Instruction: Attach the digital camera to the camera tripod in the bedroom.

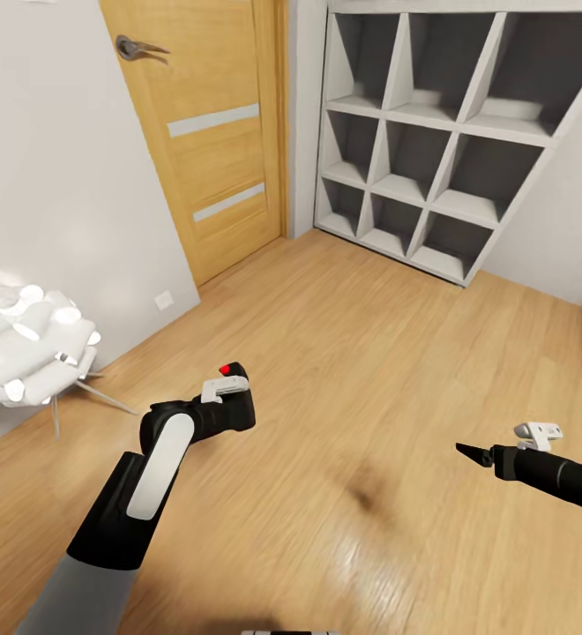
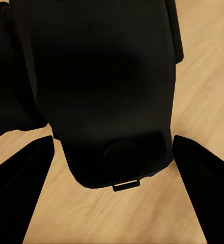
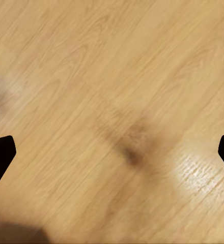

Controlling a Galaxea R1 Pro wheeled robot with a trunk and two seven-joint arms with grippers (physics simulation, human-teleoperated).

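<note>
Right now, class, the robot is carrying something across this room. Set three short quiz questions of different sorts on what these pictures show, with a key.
1. True or false: the left claw is shut on the digital camera.
2. Multiple choice: what lies under the right claw?
A. a grey rug
B. the wood plank floor
C. a desk top
3. Fill in: the cube shelf stands against the wall beside the wooden ____.

Key:
1. True. The wrist view shows the black body between both fingers, and the head view shows its red button above the claw.
2. B. The right claw is open and holds nothing.
3. door.
</note>
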